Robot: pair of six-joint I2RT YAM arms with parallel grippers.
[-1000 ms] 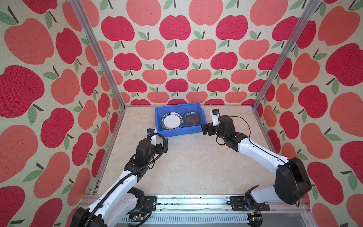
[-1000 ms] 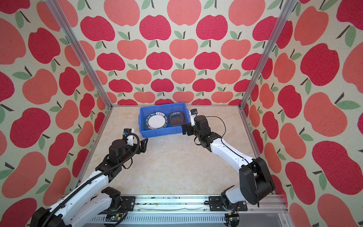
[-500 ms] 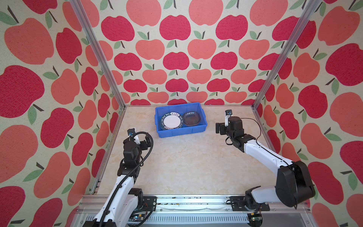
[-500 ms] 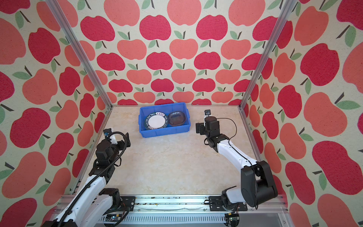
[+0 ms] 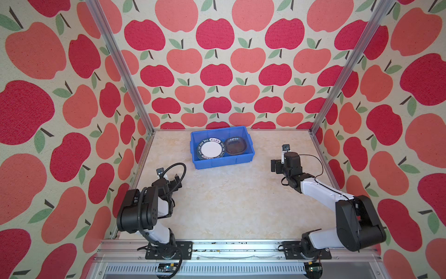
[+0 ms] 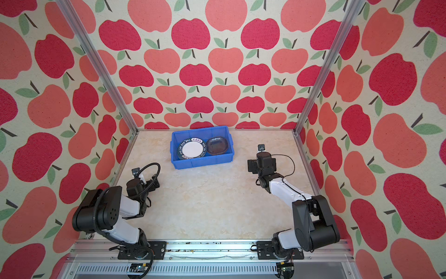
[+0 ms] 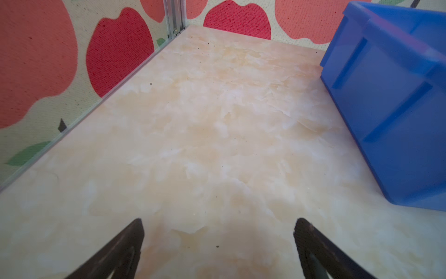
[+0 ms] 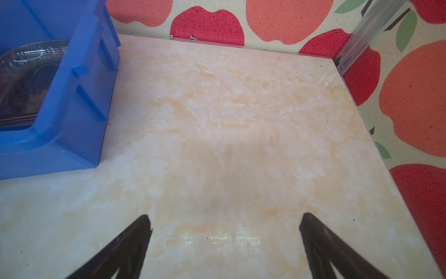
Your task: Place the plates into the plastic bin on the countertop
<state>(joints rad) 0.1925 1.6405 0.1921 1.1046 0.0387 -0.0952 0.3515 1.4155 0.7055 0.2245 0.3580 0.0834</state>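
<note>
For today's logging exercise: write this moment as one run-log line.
plates: in plastic bin | countertop: no plates seen | left fingers: apart, empty | right fingers: apart, empty

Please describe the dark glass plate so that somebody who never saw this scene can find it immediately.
On the beige marble countertop, near the back wall, stands one blue plastic bin. Two piles lie side by side inside it. The glass plate tops the right-hand pile: smoky grey, see-through and rounded-square, unlike the round white plate with a dark lettered rim beside it.
</note>
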